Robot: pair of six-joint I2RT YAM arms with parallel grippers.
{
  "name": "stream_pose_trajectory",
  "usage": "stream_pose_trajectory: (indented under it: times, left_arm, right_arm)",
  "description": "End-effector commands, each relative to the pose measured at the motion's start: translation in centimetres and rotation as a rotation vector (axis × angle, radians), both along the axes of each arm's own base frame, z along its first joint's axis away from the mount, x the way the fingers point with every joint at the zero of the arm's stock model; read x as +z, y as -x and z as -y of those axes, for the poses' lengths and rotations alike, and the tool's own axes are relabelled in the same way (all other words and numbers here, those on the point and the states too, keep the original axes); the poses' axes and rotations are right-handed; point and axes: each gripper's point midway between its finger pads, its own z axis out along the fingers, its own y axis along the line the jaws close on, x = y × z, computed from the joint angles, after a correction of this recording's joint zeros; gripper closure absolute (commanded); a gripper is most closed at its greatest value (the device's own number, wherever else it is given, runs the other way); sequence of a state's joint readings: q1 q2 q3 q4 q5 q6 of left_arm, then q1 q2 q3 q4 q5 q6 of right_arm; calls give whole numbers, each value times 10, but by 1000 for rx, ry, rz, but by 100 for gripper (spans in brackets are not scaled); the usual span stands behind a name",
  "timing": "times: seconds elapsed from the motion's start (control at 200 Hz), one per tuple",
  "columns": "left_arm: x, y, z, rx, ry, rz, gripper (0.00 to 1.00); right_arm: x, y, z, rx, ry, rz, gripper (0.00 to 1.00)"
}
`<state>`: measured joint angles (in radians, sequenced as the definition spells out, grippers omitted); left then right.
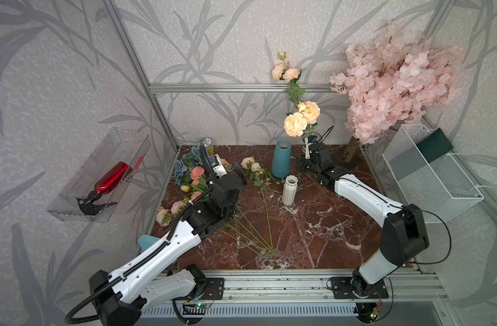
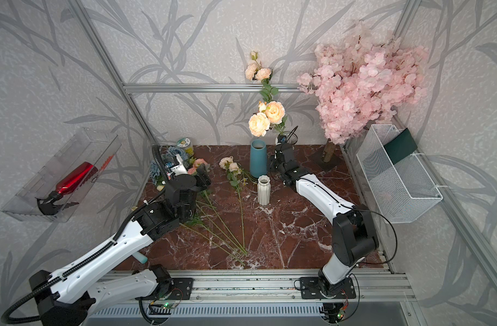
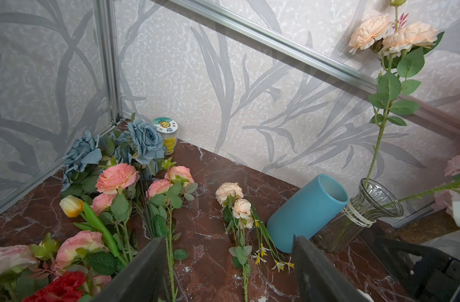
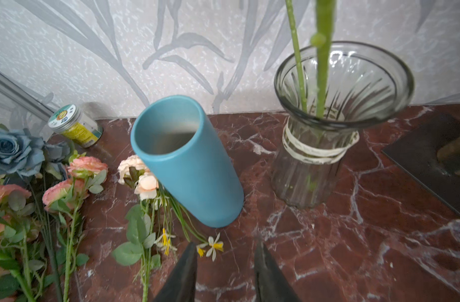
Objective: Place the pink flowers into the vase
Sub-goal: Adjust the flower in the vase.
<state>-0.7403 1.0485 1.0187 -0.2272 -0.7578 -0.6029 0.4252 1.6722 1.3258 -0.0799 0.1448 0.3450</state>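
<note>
Far edge of the tabletop [image 1: 326,225] first: the glass vase [image 4: 302,183] stands upright, and two long stems of peach flowers [image 1: 301,118] are in it. One pair of peach blooms sits low above the rim, and the higher pair [image 1: 285,72] reaches up against the back wall.

The right end effector [image 4: 226,244] sits just in front of that vase. Its fingers are a narrow way apart, with bare marble between them and nothing held. The blue vase [image 4: 197,183] stands just beside the glass one, on its left.

Pink blooms lie in a heap [image 3: 116,177] in the far left corner. They are mixed with blue-grey roses [image 3: 145,138], a yellow tulip [image 3: 72,206] and a red bloom [image 3: 59,287]. A small jar [image 3: 168,133] with a yellow label stands at the far edge beside the roses.

One paler stem [image 1: 251,165] lies on its own. Its heads are just beside the blue vase and its stalk runs toward the near edge.

The left end effector [image 3: 228,238] hangs over the stalks of the heap with its fingers spread wide. A green stem [image 3: 170,261] runs up between them, close to one finger and not pinched.

The white ribbed vase [image 1: 289,189] stands upright near the middle of the tabletop. The blossom tree [image 1: 391,81] fills the far right corner.
</note>
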Motion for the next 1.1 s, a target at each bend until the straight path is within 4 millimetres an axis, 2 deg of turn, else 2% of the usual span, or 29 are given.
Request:
stream_pose_trajectory:
  times: [0.0, 0.16, 0.405, 0.68, 0.86, 0.97, 1.095]
  left_arm:
    - [-4, 4, -7, 19, -36, -13, 23]
    - [-6, 3, -10, 26, -59, -9, 23]
    - [-17, -5, -2, 13, -79, -36, 23]
    - [-21, -11, -2, 16, -81, -42, 23]
    - [-23, -12, -3, 18, -82, -46, 23]
    - [-24, -12, -4, 17, -79, -47, 23]
    - [-23, -11, -4, 19, -76, -44, 23]
  right_arm:
    - [29, -29, 0, -4, -42, 114, 63]
    - [26, -62, 2, -10, -29, 113, 62]
    - [30, -111, 1, -12, -18, 117, 61]
    - [27, -154, 38, -106, 21, 105, 58]
    - [32, -171, 56, -152, 64, 109, 58]
    - [36, -173, 52, -133, 68, 106, 57]
    - [38, -165, 36, -92, 78, 105, 58]
